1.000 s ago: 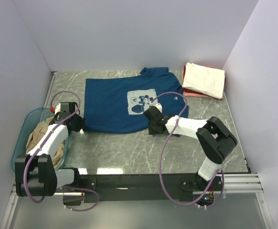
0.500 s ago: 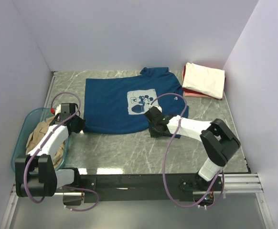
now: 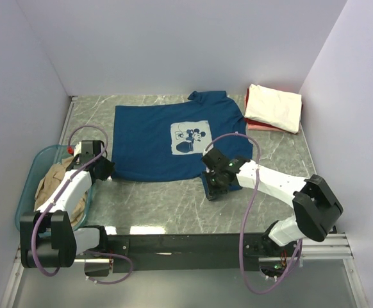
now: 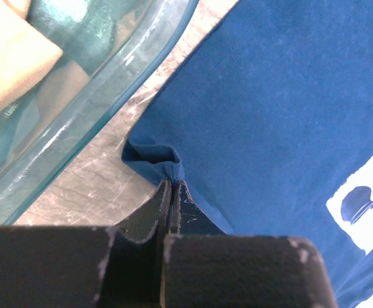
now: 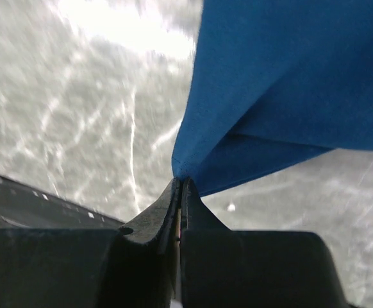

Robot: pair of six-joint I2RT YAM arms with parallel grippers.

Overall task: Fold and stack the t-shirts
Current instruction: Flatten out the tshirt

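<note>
The navy t-shirt (image 3: pixel 154 138) with the pale mouse print lies spread on the marble table. My left gripper (image 3: pixel 106 168) is shut on its near left corner, a pinched fold (image 4: pixel 174 168) between the jaws in the left wrist view. My right gripper (image 3: pixel 213 186) is shut on the near right corner, lifted and pulled toward me; the cloth (image 5: pixel 270 96) hangs from the jaws (image 5: pixel 180 183) in the right wrist view. A folded cream t-shirt (image 3: pixel 273 107) lies on a red one (image 3: pixel 254 124) at the back right. A tan t-shirt (image 3: pixel 55 186) sits in the tub.
The teal plastic tub (image 3: pixel 29 183) stands at the left edge, close to my left arm; its rim (image 4: pixel 103 96) shows in the left wrist view. Grey walls close in the back and both sides. The black rail (image 3: pixel 186 244) runs along the near edge.
My right gripper has moved toward the near edge and slightly right, drawing the shirt's right corner with it. The left gripper has stayed put.
</note>
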